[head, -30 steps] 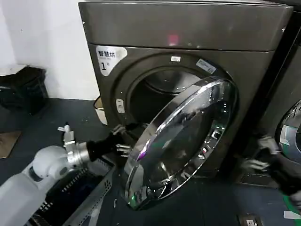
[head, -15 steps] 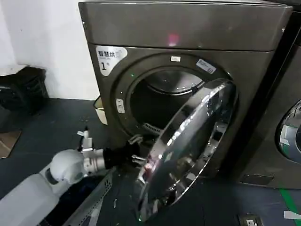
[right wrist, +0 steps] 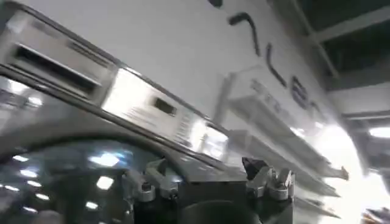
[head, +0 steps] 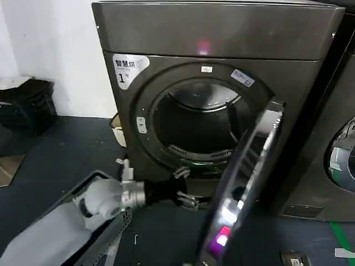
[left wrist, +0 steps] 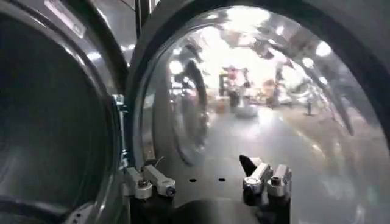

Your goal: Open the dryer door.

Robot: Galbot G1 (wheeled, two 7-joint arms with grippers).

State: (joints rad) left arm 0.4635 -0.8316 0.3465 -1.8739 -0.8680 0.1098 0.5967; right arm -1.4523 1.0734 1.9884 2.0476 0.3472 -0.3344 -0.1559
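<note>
Dryer [head: 222,39]: big dark bronze-grey front-loader, fills the middle of the head view, white sticker [head: 128,67] marked "1" at upper left of the front. Round drum opening [head: 194,124] fully exposed, dark inside.

Dryer door [head: 244,183]: swung wide on its right-hand hinge, seen nearly edge-on from the head, chrome rim catching light (pink glint low on the edge). Same door in the left wrist view [left wrist: 262,91], curved inner side close ahead, mirroring a bright room.

Second dark machine [head: 338,155] at right edge, round door shut.

Left gripper [head: 184,187]: low, just below the drum opening and left of the door's edge, against its inner side, pushing it open. Fingers [left wrist: 153,181] spread, nothing between them.

Right gripper [right wrist: 207,182]: in its own wrist view, fingers apart and empty, a control panel [right wrist: 140,103] beyond.
</note>
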